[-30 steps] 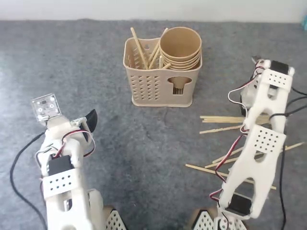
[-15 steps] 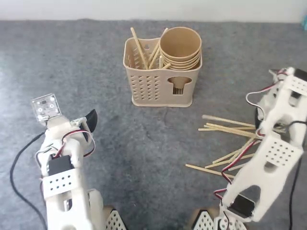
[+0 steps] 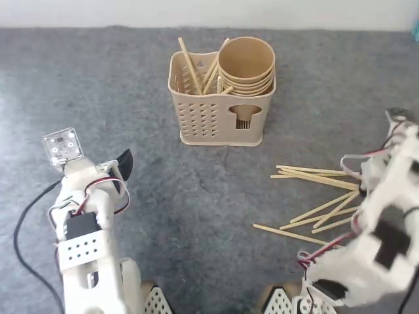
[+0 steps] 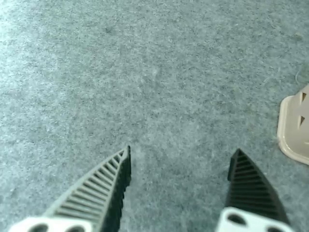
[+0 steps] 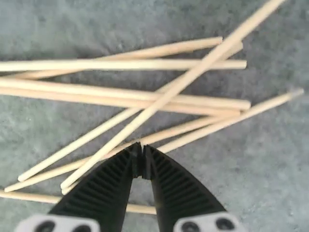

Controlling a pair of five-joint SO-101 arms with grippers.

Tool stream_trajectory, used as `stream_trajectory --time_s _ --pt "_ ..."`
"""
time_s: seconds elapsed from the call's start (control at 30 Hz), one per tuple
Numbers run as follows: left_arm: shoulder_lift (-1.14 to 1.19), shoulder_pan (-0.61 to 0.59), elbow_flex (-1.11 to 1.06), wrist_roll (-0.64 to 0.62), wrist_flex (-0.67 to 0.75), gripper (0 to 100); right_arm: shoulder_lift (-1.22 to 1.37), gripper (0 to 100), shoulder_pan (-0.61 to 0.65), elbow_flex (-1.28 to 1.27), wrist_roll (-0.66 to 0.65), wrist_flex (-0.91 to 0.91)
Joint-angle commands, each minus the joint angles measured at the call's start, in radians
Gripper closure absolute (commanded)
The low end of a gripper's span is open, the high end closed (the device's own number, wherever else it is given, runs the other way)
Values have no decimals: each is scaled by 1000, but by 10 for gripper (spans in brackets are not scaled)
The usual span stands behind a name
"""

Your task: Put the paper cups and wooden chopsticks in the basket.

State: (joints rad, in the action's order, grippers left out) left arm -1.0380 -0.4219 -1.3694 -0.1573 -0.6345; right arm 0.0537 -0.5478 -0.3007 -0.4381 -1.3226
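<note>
Just ahead of closed right pincer (image 5: 142,162): chopsticks (image 5: 145,64) scattered on carpet (image 5: 270,159).

On my feed the basket (image 3: 196,118) was beige with rows of little slots punched in, the cups (image 3: 247,59) kraft brown, the chopsticks (image 5: 120,94) pale wood. The mat (image 3: 98,85) was mottled grey. The left arm (image 3: 82,252) and right arm (image 3: 353,275) were white; the left gripper (image 4: 182,152) and right gripper (image 5: 142,147) were black and ribbed.

Grey carpeted table (image 3: 98,85); basket (image 3: 209,121); loose chopsticks (image 3: 315,175)
</note>
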Motion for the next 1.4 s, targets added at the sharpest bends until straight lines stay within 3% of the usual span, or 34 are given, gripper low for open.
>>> stream_trajectory --time_s 0.0,0.23,0.63,0.9,1.2,1.37 --pt "8 -5 8 6 25 692 -240 986 10 -176 -20 137" --pt "2 -5 8 6 5 692 -337 896 15 -281 -169 166" --pt "2 -5 8 6 5 692 -337 663 113 -284 -741 205" --pt "6 -6 8 6 8 692 -229 666 165 -282 -921 302" --pt "6 -5 8 6 9 692 7 667 228 -196 -928 321" --pt "6 -5 8 6 11 692 147 804 239 -94 -930 321"
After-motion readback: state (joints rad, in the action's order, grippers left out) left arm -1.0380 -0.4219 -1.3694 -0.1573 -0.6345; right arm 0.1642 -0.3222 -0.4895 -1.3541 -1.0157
